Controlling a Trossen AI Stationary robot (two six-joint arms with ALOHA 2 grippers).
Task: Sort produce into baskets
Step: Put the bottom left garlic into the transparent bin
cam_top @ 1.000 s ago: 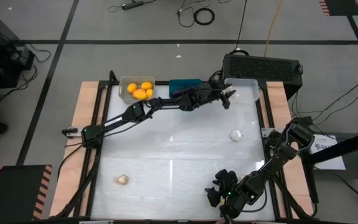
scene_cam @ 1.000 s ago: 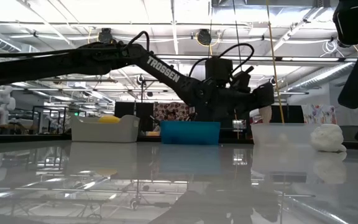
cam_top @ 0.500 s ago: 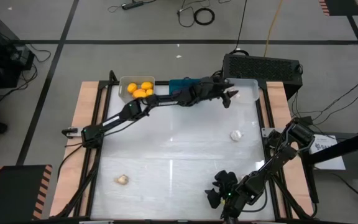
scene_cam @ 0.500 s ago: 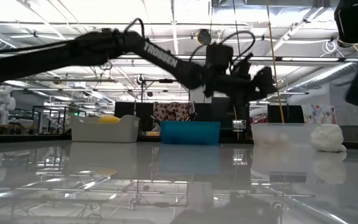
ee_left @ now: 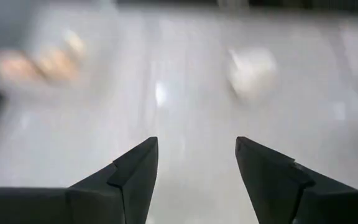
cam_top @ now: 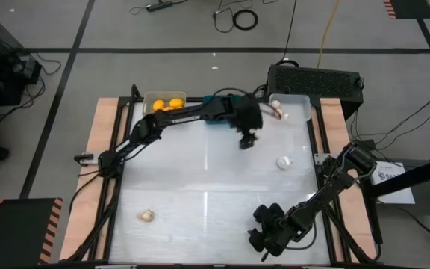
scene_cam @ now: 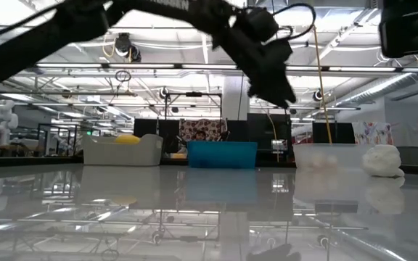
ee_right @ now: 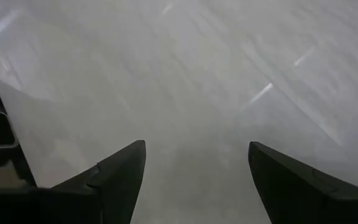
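My left gripper [cam_top: 246, 142] hangs open and empty above the table, in front of the teal basket [cam_top: 219, 99], fingers pointing down [scene_cam: 273, 81]. The light grey basket [cam_top: 164, 103] holds several yellow-orange fruits. The translucent white basket [cam_top: 293, 109] holds several pale garlic bulbs [cam_top: 278, 111]. Another garlic bulb [cam_top: 283, 161] lies on the table at the right and shows blurred in the left wrist view [ee_left: 252, 71]. One more [cam_top: 146, 216] lies near the front left. My right gripper [cam_top: 262, 235] is open and empty over the near edge [ee_right: 196, 163]. No eggplant pieces show.
A large black box [cam_top: 316, 79] stands behind the white basket. The three baskets stand in a row along the table's far edge [scene_cam: 222, 154]. Wooden rails run down the table's left and right sides [cam_top: 97, 131].
My left gripper has left the place above the white basket, swung toward the table's left and near side, and turned its fingers downward. In the low view it has risen. Garlic bulbs now show in the white basket where the gripper was.
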